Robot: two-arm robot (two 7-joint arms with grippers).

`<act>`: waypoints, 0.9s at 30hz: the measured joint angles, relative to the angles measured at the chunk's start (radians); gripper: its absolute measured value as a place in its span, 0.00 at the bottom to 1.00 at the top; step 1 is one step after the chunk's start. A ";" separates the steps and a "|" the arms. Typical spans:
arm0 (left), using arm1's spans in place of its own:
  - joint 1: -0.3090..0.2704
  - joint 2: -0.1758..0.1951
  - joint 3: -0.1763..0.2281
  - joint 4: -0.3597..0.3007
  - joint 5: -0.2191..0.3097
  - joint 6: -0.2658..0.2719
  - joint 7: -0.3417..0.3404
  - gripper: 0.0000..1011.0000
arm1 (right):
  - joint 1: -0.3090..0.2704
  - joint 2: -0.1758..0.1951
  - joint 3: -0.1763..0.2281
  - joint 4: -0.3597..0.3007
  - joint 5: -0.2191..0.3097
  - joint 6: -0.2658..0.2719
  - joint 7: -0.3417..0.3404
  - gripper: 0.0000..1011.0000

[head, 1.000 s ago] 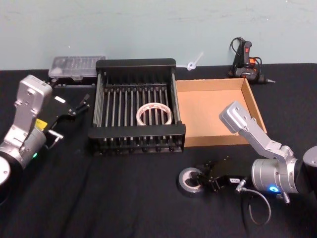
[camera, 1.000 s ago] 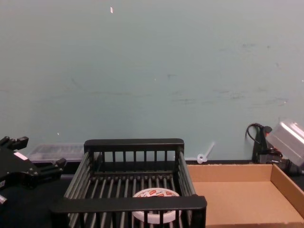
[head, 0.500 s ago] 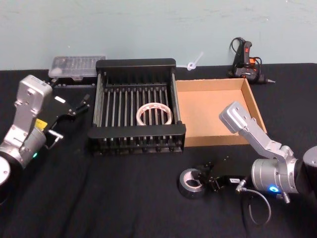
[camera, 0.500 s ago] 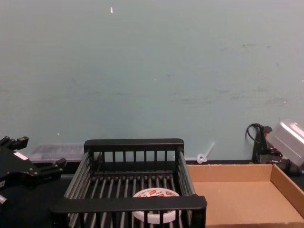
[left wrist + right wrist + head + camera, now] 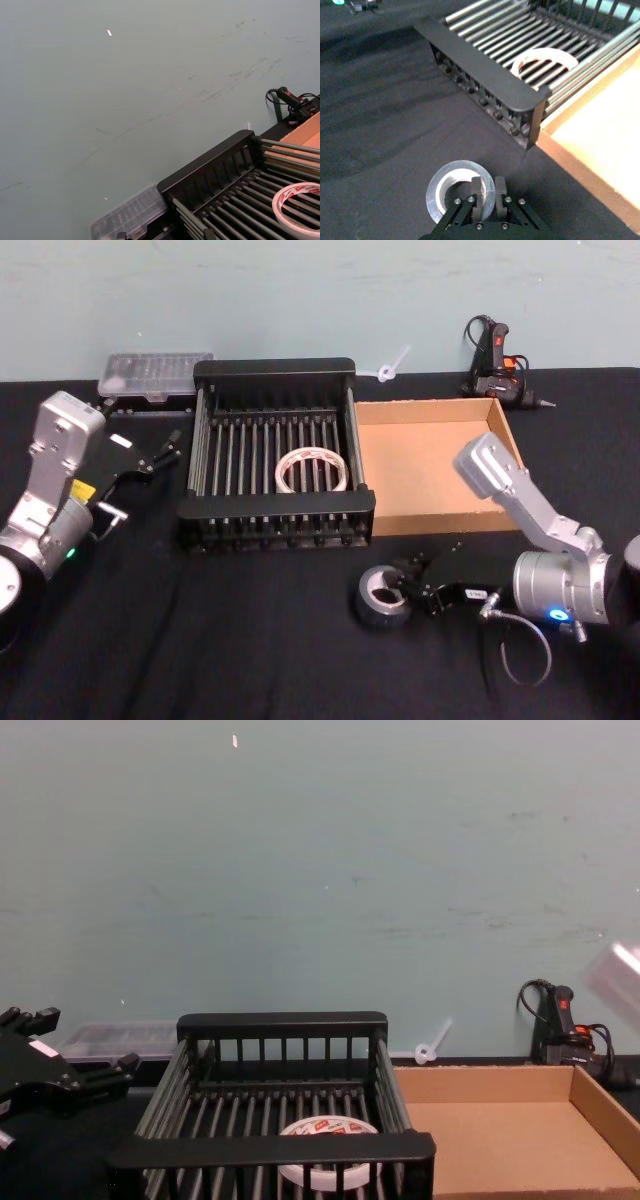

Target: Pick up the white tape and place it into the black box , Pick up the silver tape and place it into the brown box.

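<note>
Silver tape point(image 5: 383, 596) is being lifted off the black tabletop point(image 5: 250, 640), in front of the gap between the two containers and just short of the brown box point(image 5: 430, 465), so only a short carry is needed to finish the job. The right gripper point(image 5: 488, 191) is pinching the roll's wall: in the right wrist view one fingertip point(image 5: 477, 187) is sitting inside the core and the other against the outer face, the two drawn narrow onto the wall. Gripping the wall rather than spanning the whole roll makes sense, since the full width looks too broad for the jaws. The roll is now lifting off the cloth.

White tape point(image 5: 312, 471) is lying flat on the slatted floor of the black box point(image 5: 275, 375), toward its right side, so that half of the task looks complete. The brown box is standing empty, touching the crate's right wall, its low sides leaving an easy path in from the front.

The left gripper point(image 5: 160, 452) is hanging idle just beside the crate's left wall, its fingers spread and holding nothing, out of the way of the right arm's route. A clear plastic case point(image 5: 158, 373) and a glue gun point(image 5: 495, 365) are resting at the back edge, well apart from the work.
</note>
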 joint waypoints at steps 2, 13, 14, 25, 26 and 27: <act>0.000 0.000 0.000 0.000 0.000 0.000 0.000 0.99 | -0.008 0.007 0.011 -0.016 0.007 -0.009 -0.005 0.17; 0.000 0.000 0.000 0.000 0.000 0.000 0.000 0.99 | -0.036 0.044 0.079 -0.069 0.013 -0.025 -0.075 0.17; 0.000 0.000 0.000 0.000 0.000 0.000 0.000 0.99 | -0.037 0.045 0.085 -0.069 0.011 -0.026 -0.081 0.17; 0.000 0.000 0.000 0.000 0.000 0.000 0.000 0.99 | -0.013 0.032 0.143 -0.022 -0.035 -0.037 -0.135 0.17; 0.000 0.000 0.000 0.000 0.000 0.000 0.000 0.99 | -0.008 0.030 0.145 -0.016 -0.040 -0.037 -0.135 0.17; 0.000 0.000 0.000 0.000 0.000 0.000 0.000 0.99 | -0.003 0.027 0.147 -0.010 -0.043 -0.038 -0.136 0.17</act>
